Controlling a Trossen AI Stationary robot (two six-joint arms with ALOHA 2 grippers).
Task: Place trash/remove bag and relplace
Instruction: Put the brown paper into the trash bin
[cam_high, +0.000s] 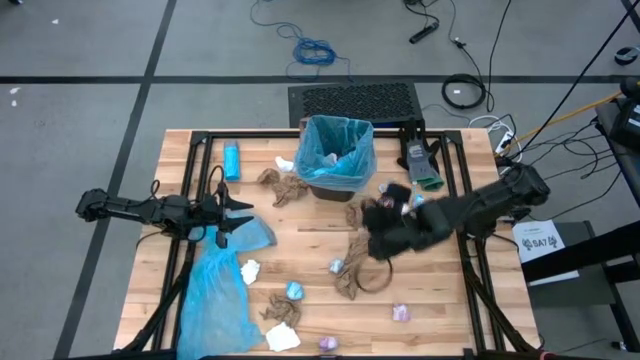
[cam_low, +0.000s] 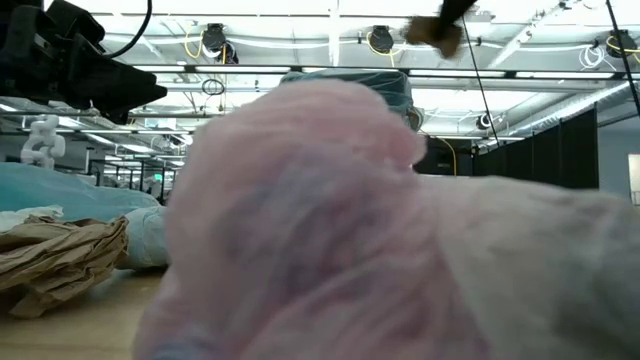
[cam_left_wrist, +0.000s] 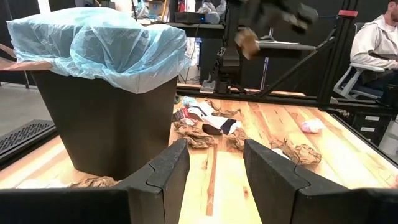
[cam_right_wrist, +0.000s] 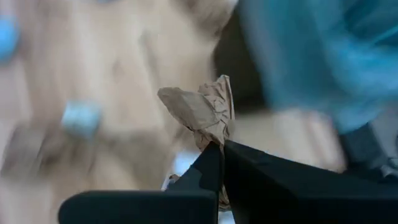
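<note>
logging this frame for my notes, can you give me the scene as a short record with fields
bin: black trash can lined with a light-blue bag, upright at the table's far middle
right gripper: shut on a brown paper wad, raised beside the bin
left gripper: open, empty, facing the bin
spare bag: blue bag flat on the table's left part
loose trash: paper scraps scattered on the wooden table

Tabletop (cam_high: 310, 240): pale wood planks, black frame rails.
Bin (cam_left_wrist: 106, 118): dark brown-black, lined with a translucent light-blue bag (cam_high: 335, 140).
Spare bag (cam_high: 222, 280) just beside the left end effector (cam_high: 222, 215): light blue.
Paper wad (cam_right_wrist: 202, 112) in the black right end effector (cam_right_wrist: 219, 149): brown.
Scattered scraps (cam_high: 290, 300): brown, white, pink, light blue.
Oblong object (cam_high: 232, 160): solid blue.
</note>
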